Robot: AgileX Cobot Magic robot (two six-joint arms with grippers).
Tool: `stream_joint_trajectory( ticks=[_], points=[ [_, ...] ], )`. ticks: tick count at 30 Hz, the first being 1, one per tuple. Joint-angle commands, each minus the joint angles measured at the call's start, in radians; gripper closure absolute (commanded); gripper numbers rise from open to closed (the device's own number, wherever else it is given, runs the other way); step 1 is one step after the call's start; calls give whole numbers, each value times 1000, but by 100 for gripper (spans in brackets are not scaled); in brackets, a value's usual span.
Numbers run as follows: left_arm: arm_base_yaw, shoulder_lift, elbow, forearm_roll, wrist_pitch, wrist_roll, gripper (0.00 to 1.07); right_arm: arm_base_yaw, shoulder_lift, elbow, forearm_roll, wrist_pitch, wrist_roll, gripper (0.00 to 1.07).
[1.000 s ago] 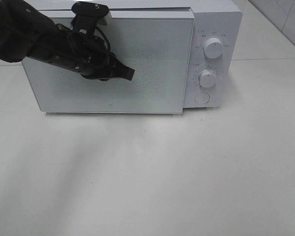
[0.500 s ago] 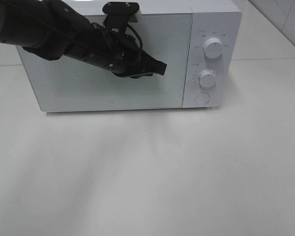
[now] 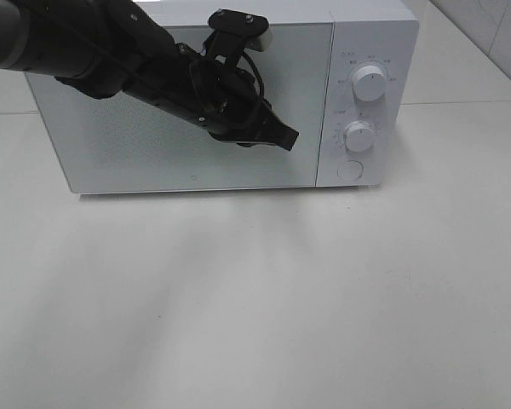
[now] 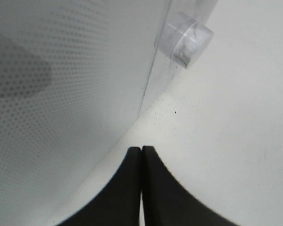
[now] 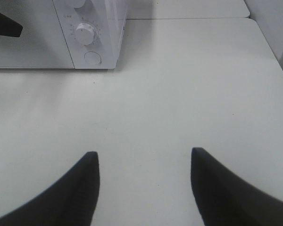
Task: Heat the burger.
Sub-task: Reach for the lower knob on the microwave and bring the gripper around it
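White tabletop (image 3: 255, 298) bears a closed white microwave (image 3: 399, 102); left gripper (image 3: 289, 136) pinched shut before its door (image 3: 128, 158), right gripper (image 5: 144, 151) spread wide.

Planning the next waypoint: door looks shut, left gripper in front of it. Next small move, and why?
Probably slide the left gripper right to the lower knob and open it there. The microwave door sits flush shut, the burger is out of view, and that gripper, shut and empty, points toward that knob; the right gripper hangs open, farther off.
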Motion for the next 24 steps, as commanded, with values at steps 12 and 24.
stream_joint_trajectory(
  ticks=[12, 24],
  points=[
    [21, -143, -21, 544, 362, -454, 106, -4, -23, 3, -2, -17, -6, 53],
    [30, -297, -21, 851, 716, -808, 106, -4, -23, 3, -2, -17, -6, 53]
  ],
)
